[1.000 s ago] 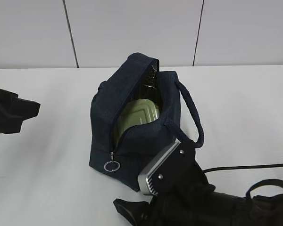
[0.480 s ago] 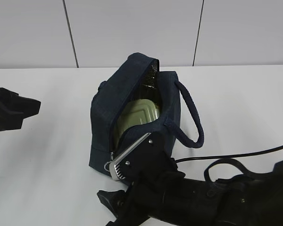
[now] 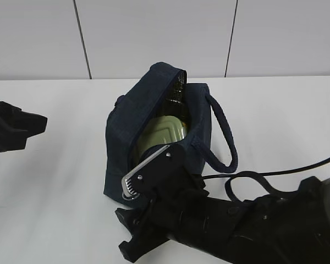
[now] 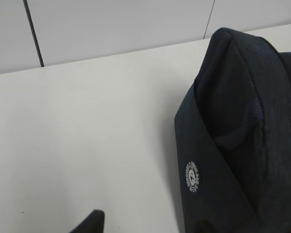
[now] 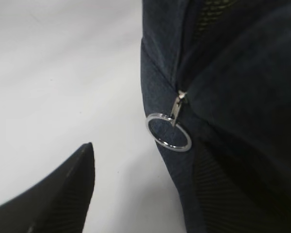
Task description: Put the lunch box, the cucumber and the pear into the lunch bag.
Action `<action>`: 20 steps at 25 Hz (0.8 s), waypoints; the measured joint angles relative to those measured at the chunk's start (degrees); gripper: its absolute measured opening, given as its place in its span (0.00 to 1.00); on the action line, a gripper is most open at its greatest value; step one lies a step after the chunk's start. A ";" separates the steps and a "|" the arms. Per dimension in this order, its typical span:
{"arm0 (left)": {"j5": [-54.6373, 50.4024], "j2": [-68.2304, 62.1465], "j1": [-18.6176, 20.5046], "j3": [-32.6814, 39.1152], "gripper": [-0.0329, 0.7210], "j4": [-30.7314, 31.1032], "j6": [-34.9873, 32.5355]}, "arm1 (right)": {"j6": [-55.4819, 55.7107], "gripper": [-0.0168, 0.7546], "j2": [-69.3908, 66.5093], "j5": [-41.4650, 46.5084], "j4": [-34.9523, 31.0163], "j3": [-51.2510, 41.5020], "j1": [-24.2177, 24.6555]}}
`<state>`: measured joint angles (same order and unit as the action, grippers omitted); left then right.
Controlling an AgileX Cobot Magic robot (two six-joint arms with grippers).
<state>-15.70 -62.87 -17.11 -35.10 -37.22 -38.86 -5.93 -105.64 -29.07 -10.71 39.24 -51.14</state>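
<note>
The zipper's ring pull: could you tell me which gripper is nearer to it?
Right. The right gripper brackets the ring pull without touching; the left gripper sits away beside the lunch bag.

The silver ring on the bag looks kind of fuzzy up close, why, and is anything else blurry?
Right wrist view: the ring pull is very near the lens, so it and the lunch bag look soft, and the dark finger is blurrier. Left wrist view: the bag's round logo is fairly clear. Exterior view: even light, soft shadows.

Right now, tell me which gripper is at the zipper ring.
The right gripper: its open fingers flank the metal ring pull on the lunch bag. The left gripper sits apart, on the table's left.
</note>
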 joint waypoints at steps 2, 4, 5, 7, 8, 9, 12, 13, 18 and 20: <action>0.00 0.00 0.00 0.00 0.50 0.00 0.00 | -0.13 0.67 -0.68 0.29 0.00 0.65 0.00; 0.04 0.00 0.00 0.00 0.50 -0.02 0.00 | -0.26 0.67 -1.92 0.99 -0.12 1.42 0.00; 0.04 0.00 0.00 0.00 0.50 -0.06 0.00 | -0.26 0.67 -2.48 1.33 -0.12 1.69 0.00; 0.04 0.00 0.00 0.00 0.50 -0.06 0.00 | -0.26 0.67 -3.68 1.58 -0.12 2.50 0.00; 0.04 0.00 0.00 0.00 0.50 -0.13 0.00 | -0.26 0.67 -3.95 1.58 -0.12 2.73 0.00; 0.04 0.00 0.00 0.00 0.50 -0.20 0.00 | -0.26 0.67 -4.02 1.72 -0.12 3.14 0.00; 0.11 0.00 0.00 0.00 0.50 -0.33 0.00 | -0.26 0.67 -4.16 1.96 -0.34 4.37 0.00; 0.11 0.00 0.00 0.00 0.50 -0.38 0.00 | -0.26 0.67 -4.27 2.69 -1.13 4.87 0.00; 0.17 0.00 0.00 0.00 0.50 -0.45 0.00 | -2.07 0.67 -4.71 4.37 -3.98 5.56 -0.23; 0.17 0.00 0.00 0.00 0.50 -0.45 0.00 | -2.32 0.67 -4.83 4.37 -4.21 5.61 -0.30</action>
<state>-15.53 -62.87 -17.11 -35.10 -37.66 -38.86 -8.25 -110.47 -24.70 -14.92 44.84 -51.43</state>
